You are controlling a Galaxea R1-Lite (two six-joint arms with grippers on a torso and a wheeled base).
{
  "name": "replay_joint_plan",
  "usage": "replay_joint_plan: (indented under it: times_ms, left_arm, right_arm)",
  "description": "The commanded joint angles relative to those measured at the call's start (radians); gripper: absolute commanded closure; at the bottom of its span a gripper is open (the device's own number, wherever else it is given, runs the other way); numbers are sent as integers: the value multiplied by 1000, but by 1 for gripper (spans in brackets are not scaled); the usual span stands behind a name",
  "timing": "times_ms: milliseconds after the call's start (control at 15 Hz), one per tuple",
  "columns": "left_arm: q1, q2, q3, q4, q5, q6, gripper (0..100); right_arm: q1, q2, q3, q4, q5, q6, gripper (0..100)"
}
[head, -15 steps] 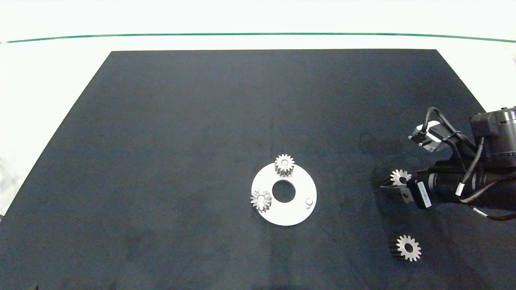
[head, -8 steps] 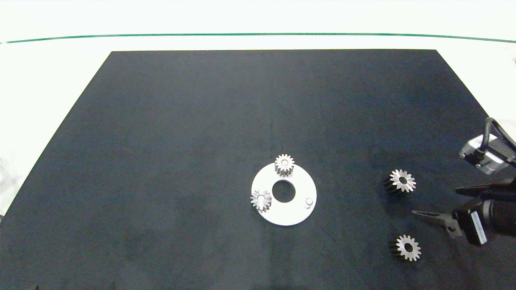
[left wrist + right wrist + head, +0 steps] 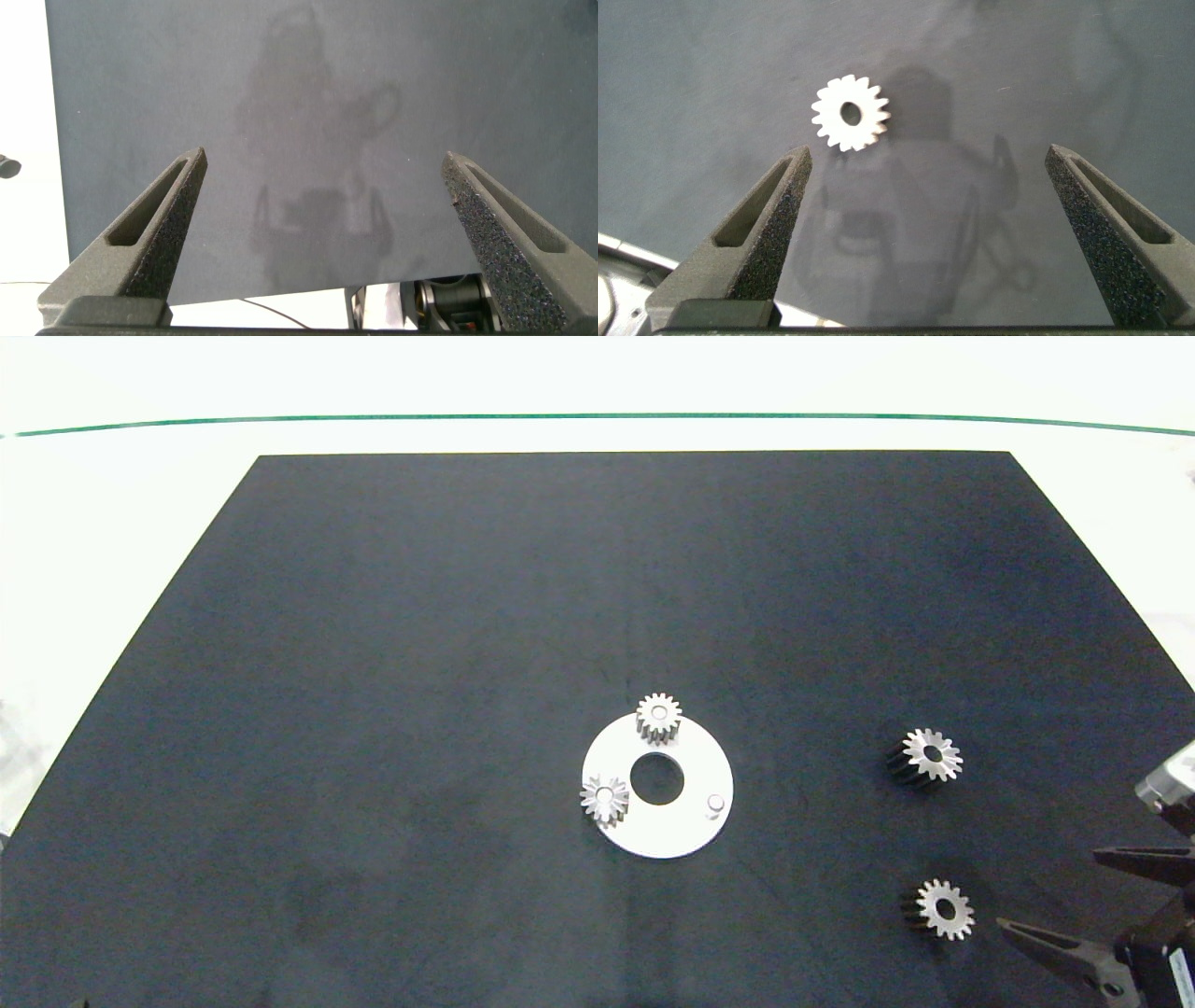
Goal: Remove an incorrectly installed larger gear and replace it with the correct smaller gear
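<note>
The larger gear [image 3: 926,756], with thin pointed teeth, lies loose on the black mat, right of the white round plate [image 3: 686,831]. The smaller gear [image 3: 945,908] [image 3: 851,113], with a wide centre hole, lies nearer the front edge. My right gripper [image 3: 1047,889] [image 3: 926,154] is open and empty, just right of the smaller gear and not touching it. The plate carries two small gears, one at its far edge [image 3: 659,718] and one at its left [image 3: 605,800], plus a bare peg [image 3: 716,803]. My left gripper [image 3: 322,157] hangs open over bare mat, out of the head view.
The black mat [image 3: 420,663] covers most of the white table. The plate has a round centre hole [image 3: 657,779].
My right gripper let go of the larger gear, leaving it on the mat, then drew back to the right and toward the front edge, fingers open, ending beside the smaller gear.
</note>
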Motion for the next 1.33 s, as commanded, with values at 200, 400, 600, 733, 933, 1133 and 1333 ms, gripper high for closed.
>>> replay_joint_plan:
  times_ms: [200, 400, 600, 733, 933, 1133, 1333]
  left_arm:
    - [0, -13, 5, 2, 0, 2, 0]
    - [2, -16, 5, 2, 0, 14, 0]
    - [2, -17, 5, 1, 0, 16, 0]
    - [3, -19, 5, 1, 4, 14, 0]
    - [2, -17, 5, 1, 4, 14, 0]
    - [2, -17, 5, 1, 2, 14, 0]
    - [2, -17, 5, 1, 2, 14, 0]
  right_arm:
    - [77, 17, 11, -5, 17, 4, 0]
    - [102, 52, 32, -11, 19, -4, 0]
    - [99, 109, 77, -102, 10, -7, 0]
    - [102, 163, 103, -189, 2, -9, 0]
    - [117, 206, 106, -227, 3, -9, 0]
    - [133, 239, 115, -246, 0, -7, 0]
    - [134, 262, 120, -272, -24, -9, 0]
